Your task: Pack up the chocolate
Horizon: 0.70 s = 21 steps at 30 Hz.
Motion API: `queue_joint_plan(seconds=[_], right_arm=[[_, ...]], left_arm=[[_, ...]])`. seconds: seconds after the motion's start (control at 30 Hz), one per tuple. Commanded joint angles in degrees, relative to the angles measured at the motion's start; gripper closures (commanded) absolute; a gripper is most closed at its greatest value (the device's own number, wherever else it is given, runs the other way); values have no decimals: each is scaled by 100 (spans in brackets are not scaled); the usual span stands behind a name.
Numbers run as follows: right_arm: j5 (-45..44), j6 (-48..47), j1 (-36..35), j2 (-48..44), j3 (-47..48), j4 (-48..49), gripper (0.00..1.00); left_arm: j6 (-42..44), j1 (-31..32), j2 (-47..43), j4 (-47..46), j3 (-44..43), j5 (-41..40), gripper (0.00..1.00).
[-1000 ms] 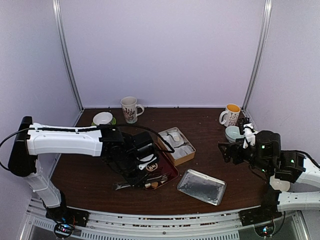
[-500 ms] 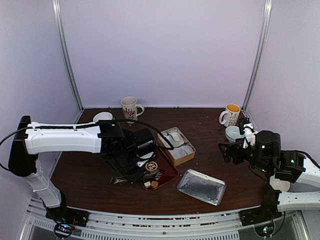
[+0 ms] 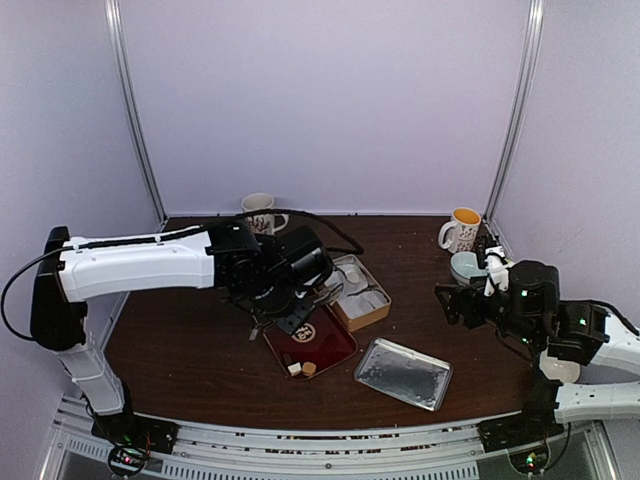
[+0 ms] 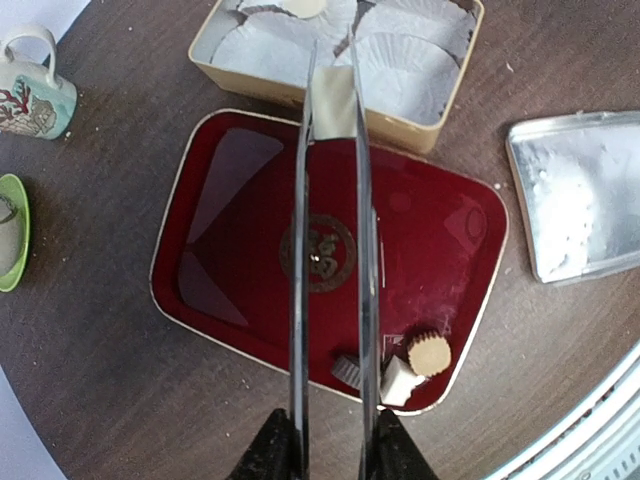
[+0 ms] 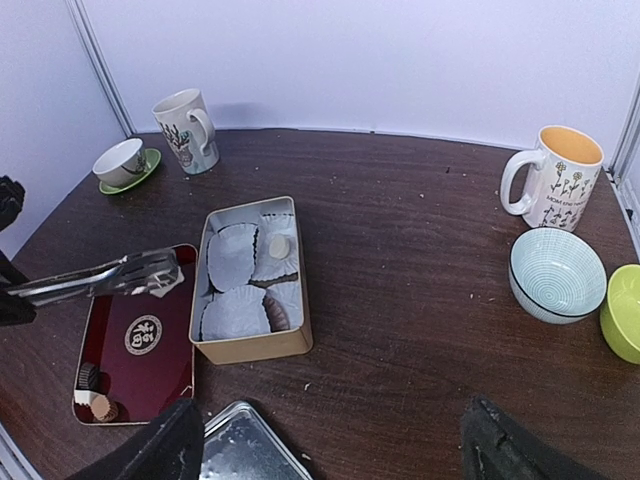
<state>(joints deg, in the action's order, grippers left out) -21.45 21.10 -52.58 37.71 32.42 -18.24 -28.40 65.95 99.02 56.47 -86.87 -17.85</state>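
Note:
My left gripper (image 4: 332, 442) is shut on metal tongs (image 4: 299, 250), and their tips pinch a cream-white chocolate (image 4: 334, 104) above the far edge of the red tray (image 4: 230, 200), just short of the tan tin (image 4: 400, 134). Three more pieces lie in the tray's near left corner: a light brown round one (image 4: 428, 352), a white cube (image 4: 397, 381) and a grey-brown fluted one (image 4: 348, 368). A cream piece (image 5: 278, 245) sits in a paper liner inside the tin (image 5: 250, 345). My right gripper (image 5: 325, 455) hovers open at the right, far from the tin.
The tin's silver lid (image 3: 403, 373) lies right of the tray near the front edge. A mug (image 3: 258, 205) and a bowl on a green saucer (image 5: 122, 160) stand at the back left. A yellow-lined mug (image 3: 462, 230), a blue bowl (image 5: 556, 273) and a green bowl (image 5: 624, 312) stand at the back right.
The left arm has risen from the tray's near corner and swung toward the tin. The tongs have closed on a cream piece. The right arm has not moved.

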Motion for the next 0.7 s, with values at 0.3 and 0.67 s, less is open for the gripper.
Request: queue_joint_plan(seconds=[0.3, 0.67], right_arm=[[58, -36, 39, 270, 68, 287, 11], [86, -18, 50, 331, 71, 292, 11]], left_arm=[[668, -920, 437, -1391, -243, -170, 72], [907, -1178, 898, -2014, -201, 119, 72]])
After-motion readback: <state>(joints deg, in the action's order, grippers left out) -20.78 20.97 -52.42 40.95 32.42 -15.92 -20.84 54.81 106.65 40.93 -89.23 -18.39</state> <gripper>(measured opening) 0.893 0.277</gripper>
